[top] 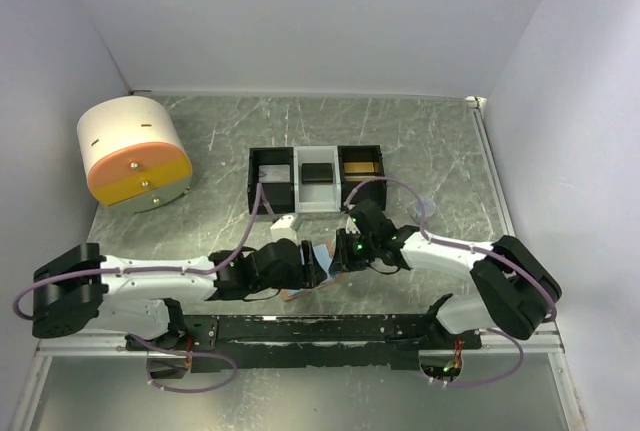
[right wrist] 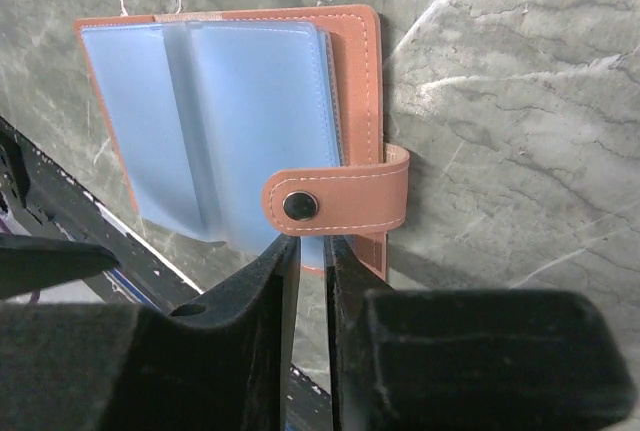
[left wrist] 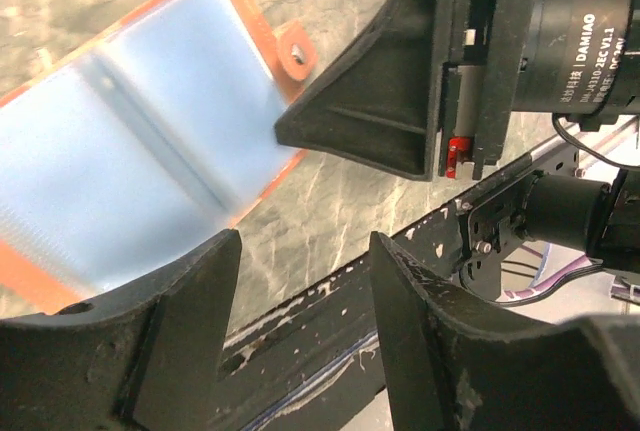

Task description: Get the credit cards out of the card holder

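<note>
Steadying step — right claw point(right wrist: 310, 251) rests on the card holder's point(right wrist: 230, 121) blue sleeve, left claw point(left wrist: 305, 246) gapes empty; next it must fish inside.

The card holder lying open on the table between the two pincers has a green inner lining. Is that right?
Not green. The card holder has a light blue inner lining, as the right wrist view shows. The rest stands: it lies open on the table between the left pincer and the right pincer.
</note>
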